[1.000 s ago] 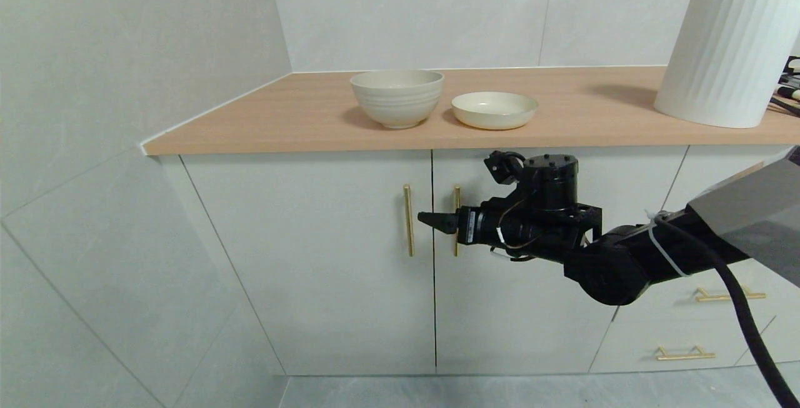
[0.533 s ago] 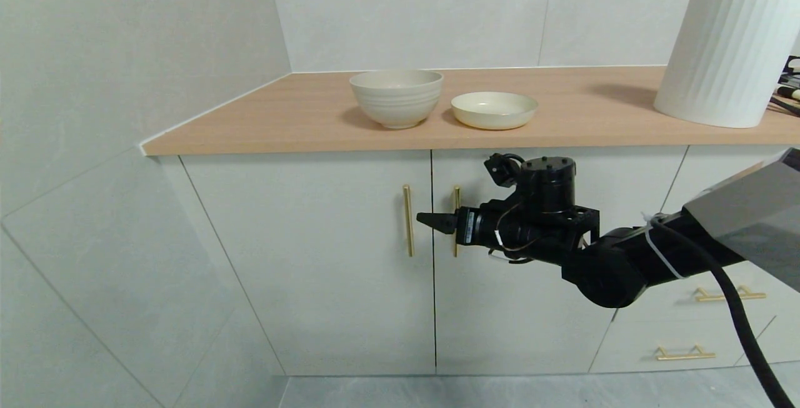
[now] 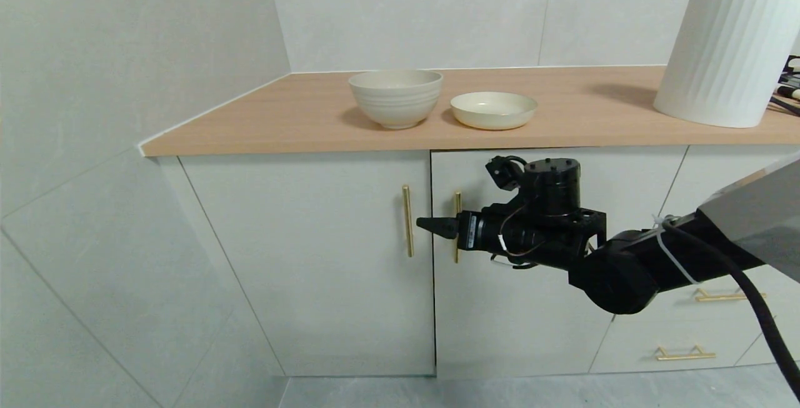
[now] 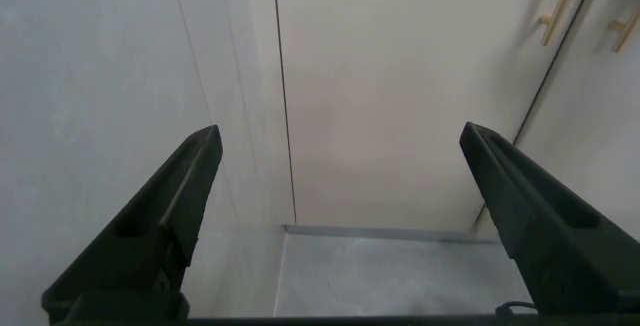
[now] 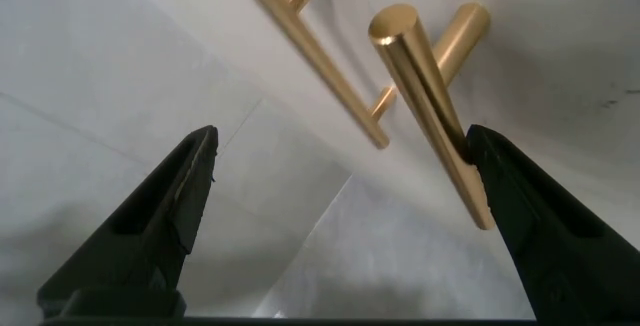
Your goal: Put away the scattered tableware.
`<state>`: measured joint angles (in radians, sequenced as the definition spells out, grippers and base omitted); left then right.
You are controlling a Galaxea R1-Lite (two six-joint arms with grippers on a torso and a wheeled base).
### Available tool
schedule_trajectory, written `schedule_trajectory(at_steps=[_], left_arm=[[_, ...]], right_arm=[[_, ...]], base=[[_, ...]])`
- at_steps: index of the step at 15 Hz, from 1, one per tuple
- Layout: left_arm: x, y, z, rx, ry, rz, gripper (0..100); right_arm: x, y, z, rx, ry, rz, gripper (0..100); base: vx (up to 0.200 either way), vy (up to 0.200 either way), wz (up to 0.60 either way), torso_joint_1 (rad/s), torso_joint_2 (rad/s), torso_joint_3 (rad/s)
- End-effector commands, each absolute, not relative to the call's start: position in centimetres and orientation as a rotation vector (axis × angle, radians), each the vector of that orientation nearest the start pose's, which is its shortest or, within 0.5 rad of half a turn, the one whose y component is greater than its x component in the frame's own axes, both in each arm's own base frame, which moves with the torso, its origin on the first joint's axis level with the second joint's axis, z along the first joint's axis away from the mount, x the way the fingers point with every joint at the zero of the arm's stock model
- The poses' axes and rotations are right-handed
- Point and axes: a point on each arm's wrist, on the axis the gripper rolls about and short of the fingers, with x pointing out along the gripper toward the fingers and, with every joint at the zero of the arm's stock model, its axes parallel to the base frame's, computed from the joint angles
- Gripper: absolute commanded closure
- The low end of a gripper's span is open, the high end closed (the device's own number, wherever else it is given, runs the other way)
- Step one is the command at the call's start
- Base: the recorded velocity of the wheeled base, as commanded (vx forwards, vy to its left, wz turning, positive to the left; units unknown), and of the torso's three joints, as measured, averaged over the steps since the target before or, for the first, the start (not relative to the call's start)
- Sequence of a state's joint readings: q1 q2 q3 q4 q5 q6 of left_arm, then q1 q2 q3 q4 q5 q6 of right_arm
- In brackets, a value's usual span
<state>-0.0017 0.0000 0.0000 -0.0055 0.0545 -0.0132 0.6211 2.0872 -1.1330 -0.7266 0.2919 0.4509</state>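
A cream ribbed bowl [image 3: 396,97] and a shallow cream plate [image 3: 494,110] stand side by side on the wooden countertop [image 3: 281,127]. Below them my right gripper [image 3: 444,228] is at the gold handle [image 3: 457,227] of the right cabinet door [image 3: 500,320], which stands slightly ajar. In the right wrist view the right gripper [image 5: 340,226] is open, and that handle [image 5: 430,106] lies between its fingers, against one finger [image 5: 520,226]. The left door's handle [image 5: 310,56] runs beside it. My left gripper [image 4: 340,226] hangs open, with nothing in it, low before the cabinet front.
A tall white ribbed container [image 3: 725,52] stands at the counter's right end. Drawers with gold handles [image 3: 728,295] are to the right of the doors. A tiled wall [image 3: 94,208] closes the left side. Grey floor [image 4: 380,276] lies below.
The right door has come slightly ajar. Its handle and my right gripper have shifted a little toward me and down. Bowl and plate have not moved.
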Motion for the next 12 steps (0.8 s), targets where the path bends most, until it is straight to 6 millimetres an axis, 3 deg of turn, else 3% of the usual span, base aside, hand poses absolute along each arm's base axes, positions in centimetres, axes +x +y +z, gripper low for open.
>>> schedule_trajectory(at_steps=[1,12], left_arm=[[-2.3,0.1,7.6,-0.014,-0.005,0.054,0],[-2.3,0.1,7.6,-0.012,-0.005,0.054,0]], right_arm=[[31.8,23.7,14.7,0.388,0.439,0.88,0],[26.1,20.4,14.2,0.387,0.52,1.029,0]], base=[[0.0,0.0,0.0,0.0,0.0,0.0],[0.0,0.0,0.0,0.0,0.0,0.0]])
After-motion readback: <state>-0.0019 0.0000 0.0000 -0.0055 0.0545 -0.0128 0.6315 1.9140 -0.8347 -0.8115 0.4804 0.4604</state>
